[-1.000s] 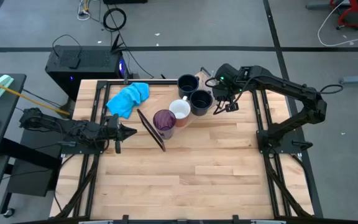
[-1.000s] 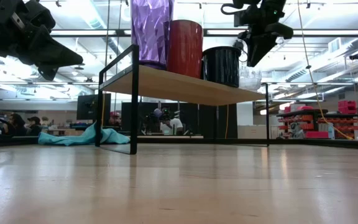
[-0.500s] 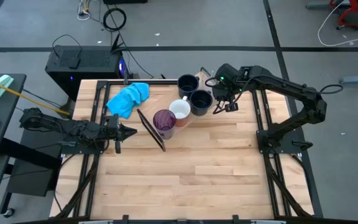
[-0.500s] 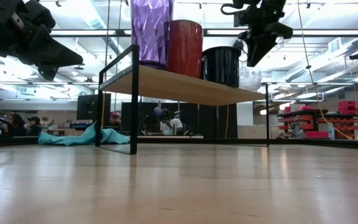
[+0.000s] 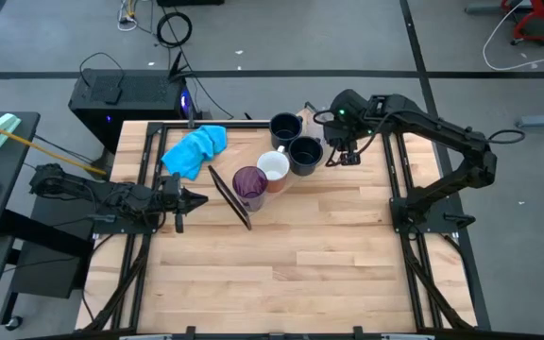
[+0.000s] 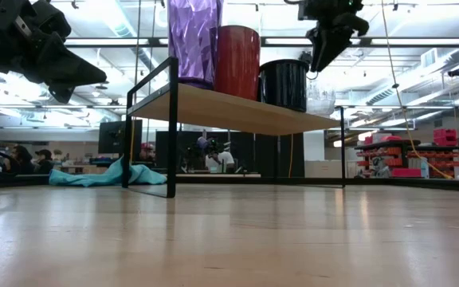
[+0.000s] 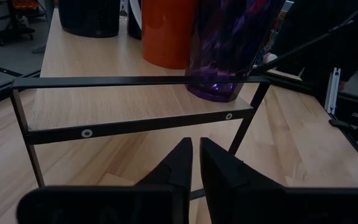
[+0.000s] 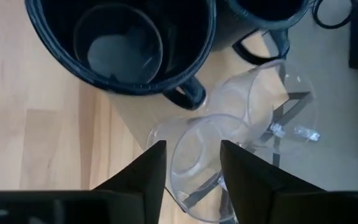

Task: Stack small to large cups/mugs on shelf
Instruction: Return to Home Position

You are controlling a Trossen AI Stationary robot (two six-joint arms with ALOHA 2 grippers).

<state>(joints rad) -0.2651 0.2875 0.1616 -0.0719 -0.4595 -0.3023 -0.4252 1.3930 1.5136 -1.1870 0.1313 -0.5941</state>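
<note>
The shelf (image 6: 237, 112) carries a row of cups. From one end stand a purple tumbler (image 6: 194, 40), a mug orange outside and white inside (image 6: 237, 62), a navy mug (image 6: 284, 84) and clear glasses (image 6: 322, 100). A second navy mug (image 5: 285, 127) stands behind. In the right wrist view two clear glasses (image 8: 197, 155) overlap at the shelf's corner; whether one sits inside the other I cannot tell. My right gripper (image 6: 322, 57) hangs open just above them, touching nothing. My left gripper (image 7: 194, 158) is shut, level before the shelf's tumbler end.
A blue cloth (image 5: 195, 149) lies crumpled at the table's far left, beyond the shelf. The shelf's black end frame (image 7: 135, 124) stands right ahead of my left gripper. Bare tabletop (image 5: 291, 264) stretches from the shelf to the near edge.
My right gripper has risen a little, straight up off the clear glasses, which stay on the shelf.
</note>
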